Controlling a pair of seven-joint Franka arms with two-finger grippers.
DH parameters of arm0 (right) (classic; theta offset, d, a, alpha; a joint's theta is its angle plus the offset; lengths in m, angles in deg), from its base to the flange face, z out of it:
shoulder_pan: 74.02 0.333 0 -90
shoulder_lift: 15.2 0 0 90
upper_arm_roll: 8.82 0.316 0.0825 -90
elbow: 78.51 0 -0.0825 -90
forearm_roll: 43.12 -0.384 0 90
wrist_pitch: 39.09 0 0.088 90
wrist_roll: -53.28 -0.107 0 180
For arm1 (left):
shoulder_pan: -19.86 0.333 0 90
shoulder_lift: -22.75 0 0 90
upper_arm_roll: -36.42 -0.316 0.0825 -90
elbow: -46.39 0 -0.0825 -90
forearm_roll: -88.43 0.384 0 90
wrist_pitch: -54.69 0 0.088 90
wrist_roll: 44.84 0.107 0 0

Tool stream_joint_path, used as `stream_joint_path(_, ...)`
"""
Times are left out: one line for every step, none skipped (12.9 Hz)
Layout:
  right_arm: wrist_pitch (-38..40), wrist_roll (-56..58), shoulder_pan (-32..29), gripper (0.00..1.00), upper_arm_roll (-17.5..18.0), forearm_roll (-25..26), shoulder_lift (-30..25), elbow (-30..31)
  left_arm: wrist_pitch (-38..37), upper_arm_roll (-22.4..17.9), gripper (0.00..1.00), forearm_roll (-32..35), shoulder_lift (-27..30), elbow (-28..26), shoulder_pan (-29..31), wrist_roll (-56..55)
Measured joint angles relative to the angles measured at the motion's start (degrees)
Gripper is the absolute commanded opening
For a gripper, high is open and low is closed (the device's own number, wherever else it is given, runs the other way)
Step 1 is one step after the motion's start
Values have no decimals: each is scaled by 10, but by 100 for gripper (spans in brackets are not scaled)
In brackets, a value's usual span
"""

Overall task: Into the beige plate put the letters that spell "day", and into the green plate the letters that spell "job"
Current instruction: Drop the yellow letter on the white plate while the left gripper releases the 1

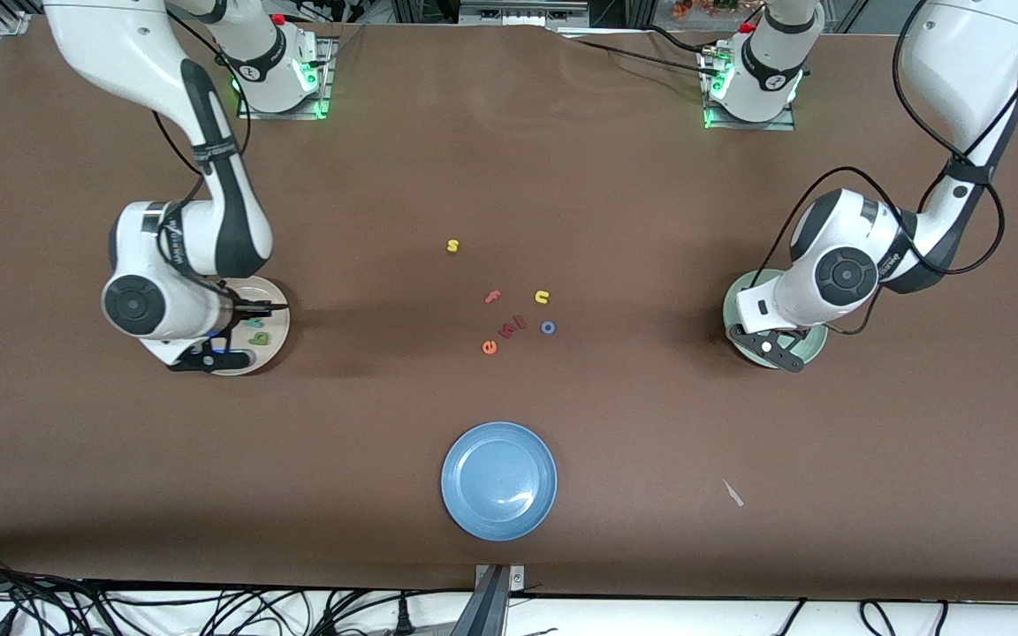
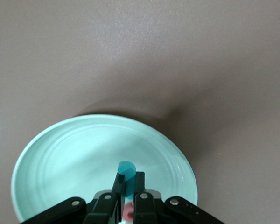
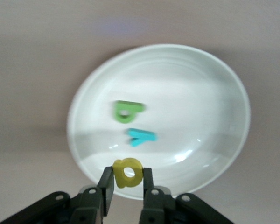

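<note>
The right gripper (image 3: 126, 186) hung over the beige plate (image 1: 277, 346) at the right arm's end of the table, its jaws grasping the yellow "a" (image 3: 127, 172) by its sides, a hold that kept the letter above the plate's rim for a drop inside. The green "d" (image 3: 126, 111) and the teal-blue "y" (image 3: 141, 136) already lay in that plate, close together but apart, so "day" appeared to lack only this last letter. The left gripper (image 2: 127, 189) stood low over the green plate (image 2: 60, 154) at the left arm's end, jaws clenched on the teal "j" (image 2: 126, 169), which stuck out past the fingertips; a pink shape showed below the fingers, most likely the "b". A dark pink letter and the blue "o" (image 1: 548, 328) remained on the bare table near the middle, among the pink "f" (image 1: 492, 297), the orange "e" (image 1: 489, 347), the yellow "u" (image 1: 542, 297) and, farther from the camera, the yellow "s" (image 1: 452, 246). The blue plate (image 1: 499, 480) lay nearest the camera, holding nothing. By judgement, "job" was well under way.
</note>
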Motion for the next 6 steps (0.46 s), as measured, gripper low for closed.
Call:
stream_joint_path(0, 1, -15, 100, 0, 0, 5, 0, 14, 0, 5, 0, -11, -1, 3, 0)
stream_joint_path(-1, 3, -24, 100, 0, -1, 8, 0, 26, -1, 5, 0, -21, -3, 6, 0)
stream_joint_path(-1, 4, -25, 100, 1, -1, 9, -2, 37, -1, 8, 0, -30, -5, 9, 1)
stream_joint_path(0, 3, -19, 100, 3, -2, 9, -7, 49, -1, 23, 0, -37, -8, 11, 1)
stream_joint_path(2, 2, -8, 100, 5, -6, 8, -14, 58, -1, 59, 0, -42, -12, 12, 1)
stream_joint_path(10, 0, 4, 100, 6, -14, 8, -22, 62, -1, 100, 0, -44, -15, 12, 1)
